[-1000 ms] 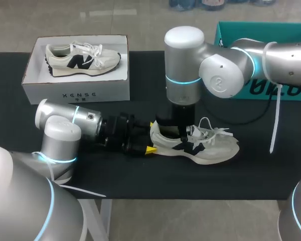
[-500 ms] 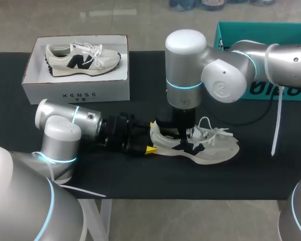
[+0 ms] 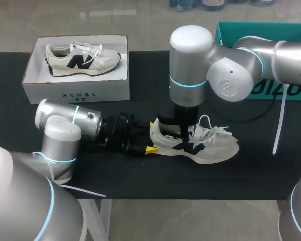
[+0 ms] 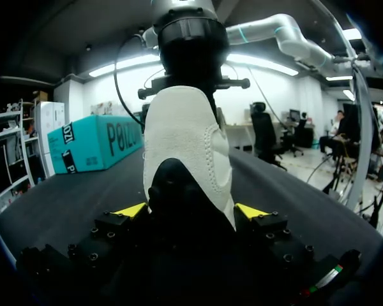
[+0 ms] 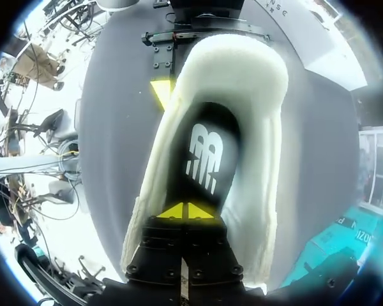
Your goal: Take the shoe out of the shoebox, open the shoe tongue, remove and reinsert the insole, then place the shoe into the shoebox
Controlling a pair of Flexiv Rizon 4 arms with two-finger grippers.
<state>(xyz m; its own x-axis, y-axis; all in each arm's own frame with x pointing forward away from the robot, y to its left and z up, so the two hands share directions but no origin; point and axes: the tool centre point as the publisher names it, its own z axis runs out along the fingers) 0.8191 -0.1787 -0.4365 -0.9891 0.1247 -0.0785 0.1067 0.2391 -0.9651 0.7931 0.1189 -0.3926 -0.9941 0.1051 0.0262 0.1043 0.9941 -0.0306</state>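
Shoe [image 3: 215, 148] held on desk [image 3: 251, 170].
Heel is clamped by left jaws; right jaws are pressed together over the insole [image 5: 204, 159].

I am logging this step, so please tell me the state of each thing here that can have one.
Shoe: out of the shoebox, upright, laces loose.
Insole: inside the shoe, lying flat.
Shoebox: open, with a second shoe upright in it.
Left end effector: shut on the shoe's heel.
Right end effector: shut, tips inside the shoe's opening over the insole.
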